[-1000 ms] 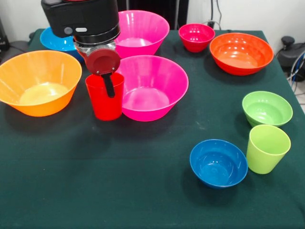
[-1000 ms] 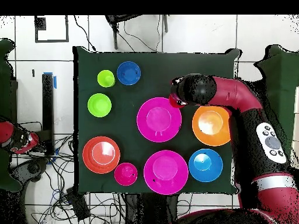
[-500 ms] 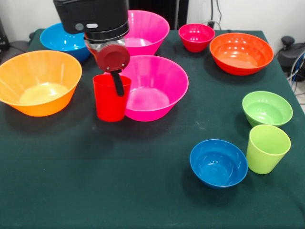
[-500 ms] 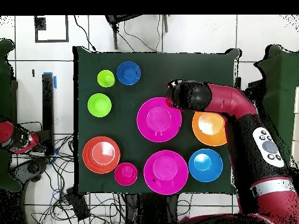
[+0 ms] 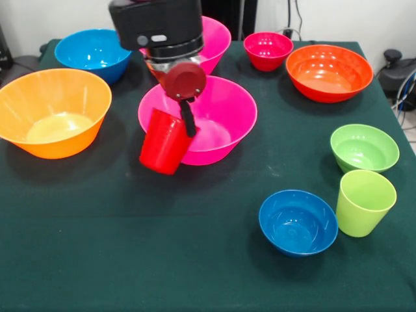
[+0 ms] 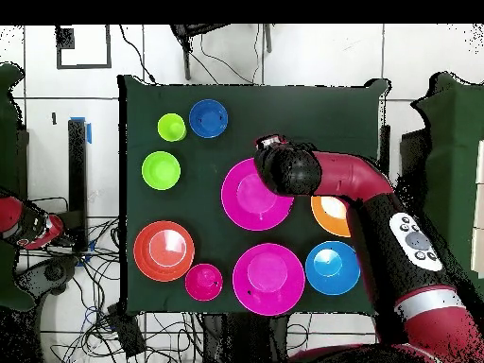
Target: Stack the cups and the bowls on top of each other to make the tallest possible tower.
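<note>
My gripper [image 5: 186, 123] is shut on the rim of the red cup [image 5: 162, 144] and holds it tilted, just off the table, against the front of the near big pink bowl [image 5: 224, 117]. In the overhead view my gripper head [image 6: 284, 170] hides the cup and overlaps that pink bowl's edge [image 6: 248, 198]. The lime green cup [image 5: 364, 201] stands at the right, beside the small blue bowl [image 5: 298, 222] and the small green bowl [image 5: 364, 147]. The wide red-orange bowl [image 5: 328, 71] is at the far right. No pieces are stacked.
The big yellow-orange bowl [image 5: 52, 112] is at the left, the mid-sized blue bowl [image 5: 91, 52] behind it. The second big pink bowl [image 5: 213, 36] and the small red bowl [image 5: 268, 49] stand at the back. Cables lie on the floor around the table.
My gripper has moved to the right in the front view with the red cup. The cup hung upright above the table before and now hangs tilted in front of the pink bowl.
</note>
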You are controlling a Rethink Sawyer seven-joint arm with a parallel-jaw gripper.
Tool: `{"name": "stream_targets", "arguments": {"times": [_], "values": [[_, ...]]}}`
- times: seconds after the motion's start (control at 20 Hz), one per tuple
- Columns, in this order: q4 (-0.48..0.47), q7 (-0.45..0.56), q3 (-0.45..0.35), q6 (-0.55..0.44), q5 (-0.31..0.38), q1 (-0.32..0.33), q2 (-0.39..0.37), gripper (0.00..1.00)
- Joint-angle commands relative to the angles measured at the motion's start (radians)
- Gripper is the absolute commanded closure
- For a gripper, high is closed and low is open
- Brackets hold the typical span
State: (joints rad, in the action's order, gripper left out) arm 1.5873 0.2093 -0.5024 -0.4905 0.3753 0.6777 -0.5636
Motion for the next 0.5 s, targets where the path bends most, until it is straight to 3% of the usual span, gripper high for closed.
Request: {"name": "stream_targets", "arguments": {"times": [0.05, 0.5], "values": [[0.083, -0.274, -0.023, 0.179, 0.055, -0.049, 0.12, 1.0], [0.0, -0.265, 0.063, 0.235, 0.044, -0.135, 0.117, 1.0]]}}
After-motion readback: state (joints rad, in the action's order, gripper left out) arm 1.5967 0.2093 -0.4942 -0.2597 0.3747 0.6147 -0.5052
